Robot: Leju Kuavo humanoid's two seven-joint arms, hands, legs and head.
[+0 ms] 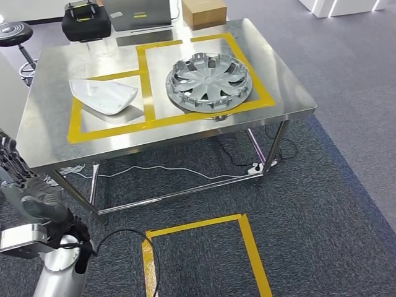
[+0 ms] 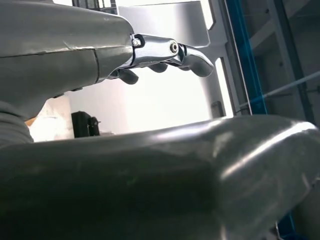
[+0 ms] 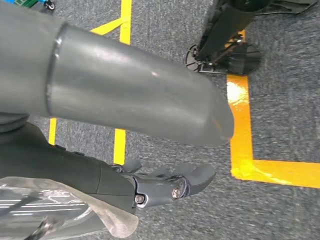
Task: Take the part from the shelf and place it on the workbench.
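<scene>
On the steel workbench (image 1: 51,136) lie two parts, each inside a yellow taped square. A white curved shell (image 1: 103,96) lies on the left and a silver hubcap (image 1: 208,81) on the right. My left hand (image 1: 28,192) hangs low beside the bench's near left corner. In the left wrist view this left hand (image 2: 151,165) holds nothing, its fingers (image 2: 170,50) stretched out apart from the thumb. My right hand (image 3: 143,100) hangs over grey carpet with yellow tape, its fingers (image 3: 170,185) extended and nothing in them.
At the back of the bench stand a black case (image 1: 86,21), a grey box (image 1: 138,13) and a cardboard box (image 1: 204,12). A black stool (image 1: 14,34) is at far left. Cables (image 1: 187,170) run under the bench. A yellow taped square (image 1: 200,247) marks the carpet in front.
</scene>
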